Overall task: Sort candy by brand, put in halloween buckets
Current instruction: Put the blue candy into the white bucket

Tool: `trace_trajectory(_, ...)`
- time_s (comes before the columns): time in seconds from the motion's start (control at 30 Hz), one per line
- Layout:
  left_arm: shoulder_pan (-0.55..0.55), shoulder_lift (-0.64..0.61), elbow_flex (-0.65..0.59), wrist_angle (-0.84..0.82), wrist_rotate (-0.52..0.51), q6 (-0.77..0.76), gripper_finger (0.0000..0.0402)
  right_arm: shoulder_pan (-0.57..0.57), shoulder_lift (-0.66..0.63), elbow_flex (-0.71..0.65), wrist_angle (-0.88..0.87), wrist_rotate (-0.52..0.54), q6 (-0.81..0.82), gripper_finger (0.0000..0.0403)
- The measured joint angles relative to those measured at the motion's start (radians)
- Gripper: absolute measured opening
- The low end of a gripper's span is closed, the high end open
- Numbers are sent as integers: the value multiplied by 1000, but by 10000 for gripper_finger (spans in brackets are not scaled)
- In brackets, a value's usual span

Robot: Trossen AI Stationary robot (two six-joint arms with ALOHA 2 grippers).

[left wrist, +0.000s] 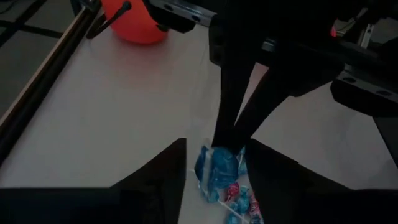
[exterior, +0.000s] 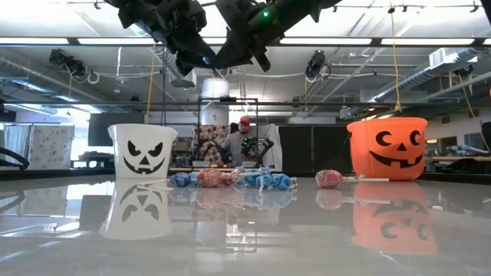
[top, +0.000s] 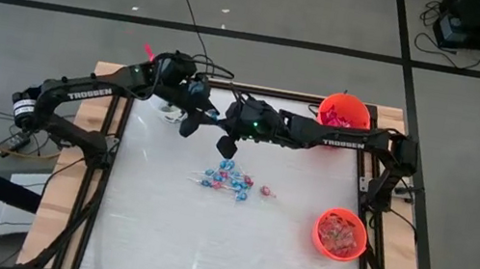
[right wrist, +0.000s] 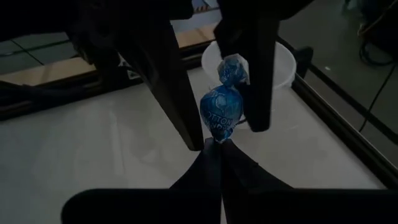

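My right gripper (right wrist: 214, 147) is shut on a blue-wrapped lollipop (right wrist: 222, 115), held high above the table between the white bucket (exterior: 142, 155) and the candy pile (top: 228, 179). My left gripper (left wrist: 216, 180) is open, with one finger on each side of that lollipop's (left wrist: 217, 165) head. Whether those fingers touch it I cannot tell. The rest of the candy (exterior: 230, 179), blue and red wrapped pieces, lies on the table at mid-width. The white bucket (right wrist: 283, 62) stands just beyond the grippers. My right gripper pinches the lollipop between its two fingertips just under the blue head, at the wrapper's twisted neck (right wrist: 216, 138). The head sticks out past the fingertips with the wrapper's twisted end (right wrist: 233, 68) beyond it. The lollipop is lifted clear of the table.
One orange bucket (top: 344, 111) stands at the table's far right corner. A second orange bucket (top: 340, 234), holding candy, stands near the right edge. The bucket with the jack-o'-lantern face (exterior: 387, 146) shows in the low view. A person (exterior: 244, 142) sits far behind the table.
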Motion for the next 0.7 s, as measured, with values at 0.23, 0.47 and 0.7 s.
trace_trajectory(0.23,2,0,0,-3,-22,-2,94,4,0,0,-2,16,-9,3)
trace_trajectory(0.47,30,0,0,-8,-122,-10,83,-12,-2,2,-42,7,40,63)
trace_trajectory(0.7,199,-1,0,-150,-386,-25,97,-18,-3,2,-258,67,128,149)
